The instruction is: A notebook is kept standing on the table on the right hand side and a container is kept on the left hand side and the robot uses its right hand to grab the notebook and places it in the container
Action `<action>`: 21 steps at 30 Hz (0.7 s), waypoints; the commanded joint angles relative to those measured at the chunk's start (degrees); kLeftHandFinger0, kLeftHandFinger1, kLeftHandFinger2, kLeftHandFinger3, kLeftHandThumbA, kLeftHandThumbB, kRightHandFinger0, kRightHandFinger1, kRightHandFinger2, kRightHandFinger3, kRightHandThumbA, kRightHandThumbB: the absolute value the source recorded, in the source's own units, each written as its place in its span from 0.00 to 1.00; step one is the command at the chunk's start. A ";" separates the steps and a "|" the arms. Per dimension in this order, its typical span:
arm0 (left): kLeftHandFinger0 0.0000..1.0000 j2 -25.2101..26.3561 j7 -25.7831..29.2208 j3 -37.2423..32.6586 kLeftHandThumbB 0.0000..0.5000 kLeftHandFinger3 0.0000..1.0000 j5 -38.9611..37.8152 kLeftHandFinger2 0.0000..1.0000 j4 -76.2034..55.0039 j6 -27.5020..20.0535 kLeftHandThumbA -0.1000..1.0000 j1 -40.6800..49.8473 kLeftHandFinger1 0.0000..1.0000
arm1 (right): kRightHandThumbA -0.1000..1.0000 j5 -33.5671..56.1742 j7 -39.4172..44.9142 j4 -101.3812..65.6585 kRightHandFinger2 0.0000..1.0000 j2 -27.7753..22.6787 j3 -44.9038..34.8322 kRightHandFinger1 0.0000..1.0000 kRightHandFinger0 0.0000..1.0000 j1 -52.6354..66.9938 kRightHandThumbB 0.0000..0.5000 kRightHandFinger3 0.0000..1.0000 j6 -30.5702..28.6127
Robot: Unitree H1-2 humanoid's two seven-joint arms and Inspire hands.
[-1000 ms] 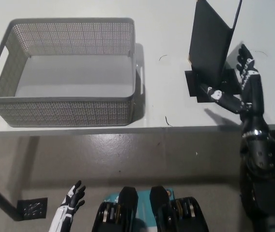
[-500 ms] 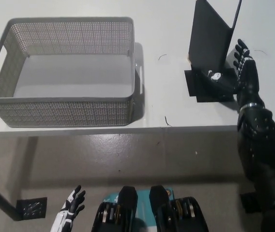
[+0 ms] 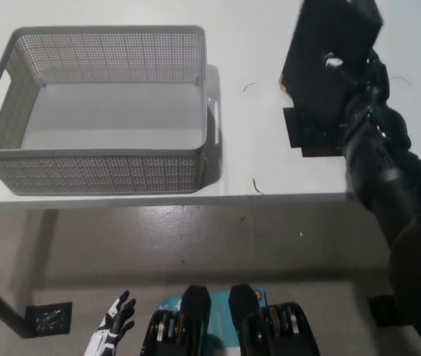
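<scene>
My right hand [image 3: 357, 74] has closed on the notebook [image 3: 329, 52]: half a second ago it stood beside the upright cover with its fingers spread, and now it is wrapped onto the lower right part of the book, the black arm blurred with motion. The notebook has changed with it. It no longer stands square on the dark base pad [image 3: 310, 133]; it is tilted and appears lifted, sitting just above and to the left of my hand, with the pad exposed below it. I judge the grasp to be made and the carry to be starting, though blur prevents me confirming how firmly the fingers bear on the cover. The container [image 3: 110, 174] lies well away to the left of my working hand, across bare table [image 3: 247, 44], and nothing is inside it, so placement is not yet done. My left hand [image 3: 114, 326] rests low, off the table, far from the work, fingers spread and holding nothing. Count: one notebook, one container, one base pad, two robot hands in view.
</scene>
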 commanded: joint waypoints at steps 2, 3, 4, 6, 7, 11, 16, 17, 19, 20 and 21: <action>1.00 0.24 -0.58 -0.22 0.47 1.00 -0.80 1.00 -1.08 -2.20 1.00 0.14 1.00 | 0.00 3.12 -3.53 -0.52 0.44 1.24 -0.21 0.05 0.00 -3.35 0.15 0.12 -4.25; 1.00 0.44 -0.66 -0.34 0.46 1.00 -0.55 1.00 -0.93 -2.54 1.00 0.10 1.00 | 0.00 4.23 -2.22 -0.84 0.58 1.37 -0.86 0.11 0.00 -3.09 0.14 0.32 -4.11; 1.00 0.60 -0.83 -0.39 0.45 1.00 -0.64 1.00 -0.95 -2.55 1.00 0.22 1.00 | 0.00 4.52 -1.91 -1.06 0.64 1.48 -0.91 0.15 0.00 -2.69 0.11 0.54 -4.64; 1.00 0.50 -0.87 -0.47 0.45 1.00 -0.76 1.00 -0.95 -2.40 1.00 0.36 1.00 | 0.00 5.03 -2.73 -1.40 0.73 1.45 -1.27 0.17 0.00 -2.41 0.11 0.79 -4.39; 1.00 0.61 -0.88 -0.45 0.45 1.00 -0.74 1.00 -0.83 -2.53 1.00 0.48 1.00 | 0.00 5.30 -2.74 -1.39 0.74 1.53 -1.33 0.17 0.00 -2.28 0.11 0.84 -4.35; 1.00 0.79 -0.99 -0.53 0.47 1.00 -0.68 1.00 -0.75 -2.94 1.00 0.88 1.00 | 0.00 8.27 -1.90 -2.14 0.75 1.73 -3.42 0.17 0.00 -1.96 0.13 0.95 -4.40; 1.00 0.86 -1.03 -0.63 0.47 1.00 -0.51 1.00 -0.51 -3.00 1.00 1.06 1.00 | 0.00 11.31 0.80 -8.48 0.72 3.53 -4.61 0.25 0.00 -2.89 0.14 0.77 -2.24; 1.00 0.88 -1.06 -0.59 0.47 1.00 -0.51 1.00 -0.31 -3.10 1.00 0.98 1.00 | 0.00 11.94 1.08 -10.63 0.71 4.22 -4.57 0.25 0.00 -3.13 0.14 0.75 -1.52; 1.00 0.76 -0.94 -0.56 0.49 1.00 -0.45 1.00 -0.53 -2.77 1.00 1.02 1.00 | 0.00 13.52 2.66 -18.93 0.72 6.63 -3.50 0.23 0.00 -3.10 0.08 0.83 1.21; 1.00 0.75 -0.96 -0.57 0.50 1.00 -0.47 1.00 -0.56 -2.74 1.00 1.01 1.00 | 0.00 13.86 2.53 -21.30 0.70 7.22 -3.07 0.22 0.00 -3.02 0.10 0.89 2.68; 1.00 0.65 -0.91 -0.60 0.49 1.00 -0.44 1.00 -0.53 -2.75 1.00 0.99 1.00 | 0.00 14.92 2.79 -27.70 0.68 9.02 -2.03 0.19 0.00 -3.00 0.10 0.93 5.71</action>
